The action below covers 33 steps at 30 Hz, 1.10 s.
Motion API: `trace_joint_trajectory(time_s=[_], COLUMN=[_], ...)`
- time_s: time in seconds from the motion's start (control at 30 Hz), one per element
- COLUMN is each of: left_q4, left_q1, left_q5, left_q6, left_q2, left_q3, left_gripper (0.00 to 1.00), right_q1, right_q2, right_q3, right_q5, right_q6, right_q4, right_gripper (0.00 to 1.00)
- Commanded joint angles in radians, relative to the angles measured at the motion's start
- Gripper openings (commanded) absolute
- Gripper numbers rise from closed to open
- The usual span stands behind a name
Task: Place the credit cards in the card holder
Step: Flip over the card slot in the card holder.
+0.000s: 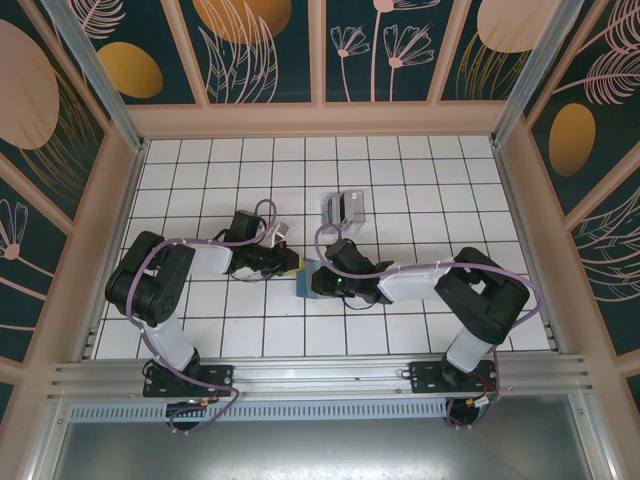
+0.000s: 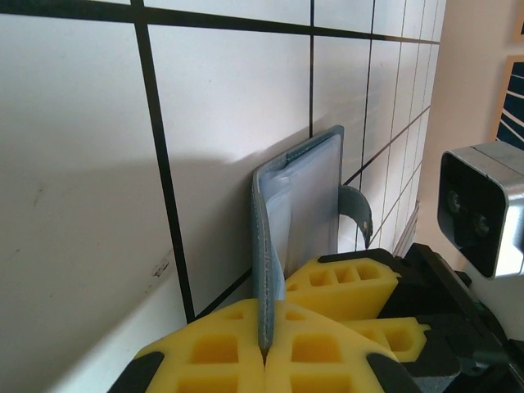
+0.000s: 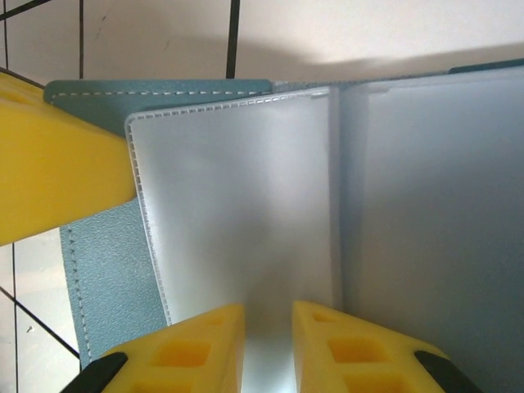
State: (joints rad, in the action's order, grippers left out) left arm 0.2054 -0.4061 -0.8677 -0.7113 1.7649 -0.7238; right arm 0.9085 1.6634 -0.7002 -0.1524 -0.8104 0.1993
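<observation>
White tiled floor point(image 1: 420, 190), floral patterned walls point(image 1: 265, 50)

The white tiled table point(image 1: 200, 160) bears the grey credit cards point(image 1: 343, 208) and the teal card holder point(image 1: 318, 278).

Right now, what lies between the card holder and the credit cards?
In the top view, white tiles and part of the right arm separate the card holder from the credit cards behind it.

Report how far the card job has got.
Done: the card holder is open. In hand: the left tool is shut on its cover, and the right tool's fingers are apart over a clear inner sleeve. Left: the credit cards lie apart on the table, none inserted.
</observation>
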Motion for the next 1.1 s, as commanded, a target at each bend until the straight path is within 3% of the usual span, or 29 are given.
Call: trace_joint_trajectory(time_s=[0.0,0.3,0.67,0.77,0.87,1.07], left_q4=[0.033,0.026,0.027,0.026,0.026,0.026], left_q1=[-0.002,-0.01,-0.03,-0.029,-0.03,-0.03], left_q5=[-0.009,0.007,0.015,0.013,0.014,0.014], left_q6=[-0.001,0.001,0.001,0.0,-0.002,-0.003], left_q2=[0.016,0.045,0.053,0.046,0.043,0.038], left_q3=[-0.024,-0.04,-0.052,-0.053,-0.051,-0.04], left_gripper=[0.05,0.09,0.24,0.28,0.24,0.22], right_q1=[0.006,0.006,-0.005,-0.017,-0.029,-0.029], right_q2=[0.004,-0.011,-0.065,-0.082,-0.118,-0.229], right_q3=[0.033,0.06,0.145,0.177,0.191,0.171], right_q5=[-0.074,-0.112,-0.104,-0.093,-0.095,-0.015], right_q6=[0.009,0.021,0.006,-0.015,-0.017,0.025], right_q4=[0.033,0.106,0.219,0.25,0.251,0.098], right_gripper=[0.23,0.23,0.29,0.34,0.41,0.5])
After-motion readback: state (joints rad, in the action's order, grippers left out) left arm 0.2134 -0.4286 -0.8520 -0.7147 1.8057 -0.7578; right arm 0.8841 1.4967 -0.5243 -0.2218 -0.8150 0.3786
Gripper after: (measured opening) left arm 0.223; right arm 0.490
